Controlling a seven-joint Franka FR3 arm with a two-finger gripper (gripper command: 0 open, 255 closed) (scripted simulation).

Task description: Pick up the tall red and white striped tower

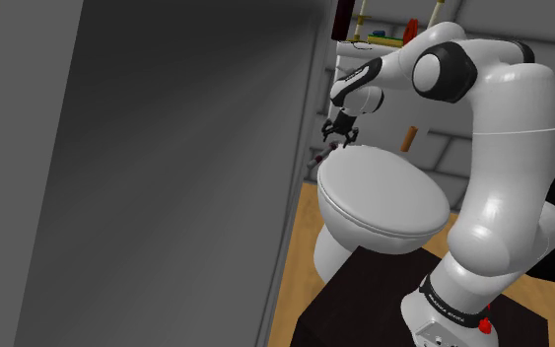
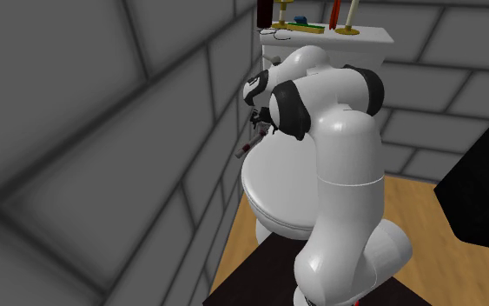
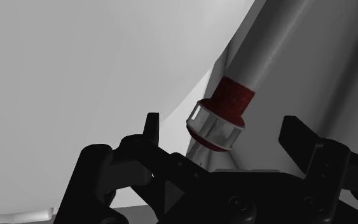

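**Red-and-white banded tower (image 3: 222, 114) sits between the spread fingers, low beside the toilet**

The black two-finger hand (image 3: 223, 130) stands wide. In the wrist view its two fingers (image 3: 151, 127) flank the tower's end on either side, and neither visibly touches it. That end shows a dark red band above a pale ringed collar. The rest of the shaft runs away from the hand as a plain grey-white tube lying on a slant.

In the shoulder view the hand (image 1: 340, 140) points down just behind the rear edge of the white oval toilet lid (image 1: 379, 192), which is shut. Close beside it rises the grey block wall (image 2: 103, 130), so the tower lies in the narrow gap between toilet and wall.

Above the hand, the white cistern top (image 2: 364, 36) carries a flat yellow tray (image 2: 301, 27), a dark red upright block (image 2: 264, 10) and a thin red stick (image 2: 335, 13).

A short brown cylinder (image 1: 410, 137) juts from the far wall past the lid.

Below lie the wooden plank floor (image 1: 300, 256) and the dark box stand (image 1: 364, 296).
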